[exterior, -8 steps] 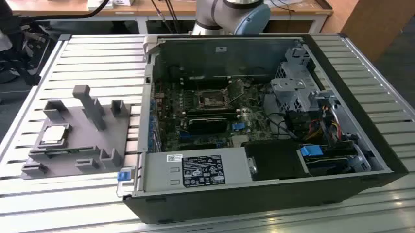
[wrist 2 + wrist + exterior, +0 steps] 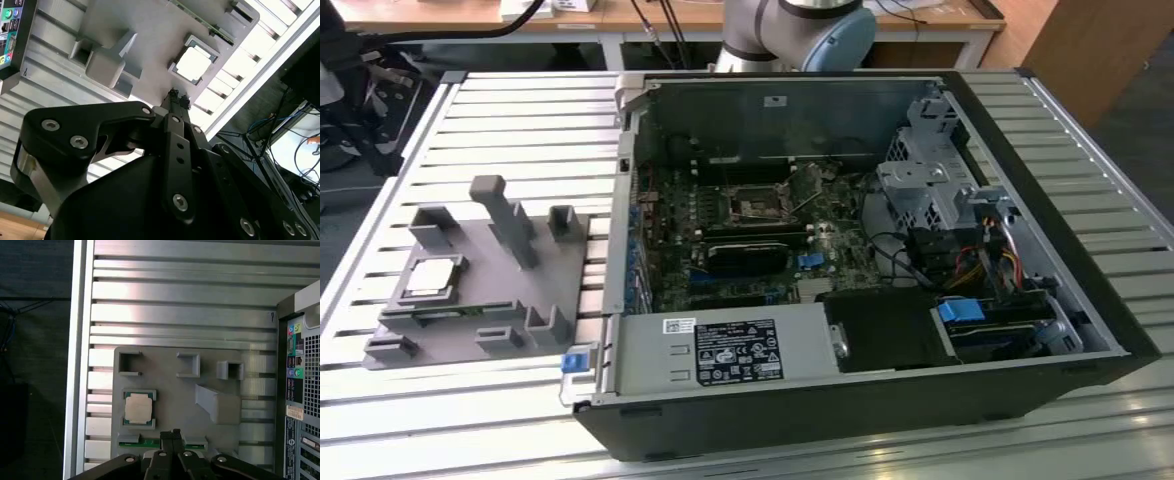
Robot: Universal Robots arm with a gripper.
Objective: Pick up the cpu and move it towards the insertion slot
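Cpu [image 2: 430,277] is seated in a square recess of the grey fixture [image 2: 487,295], beside the open computer case [image 2: 881,420], within which the insertion slot [image 2: 754,205] is housed. The gripper [image 2: 172,434] is held above the fixture near that recess, fingertips pressed together, nothing gripped.

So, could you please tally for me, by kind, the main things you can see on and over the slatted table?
Cpu chip: 1
Grey fixture: 1
Computer case: 1
Socket inside the case: 1
Gripper: 1
Total: 5
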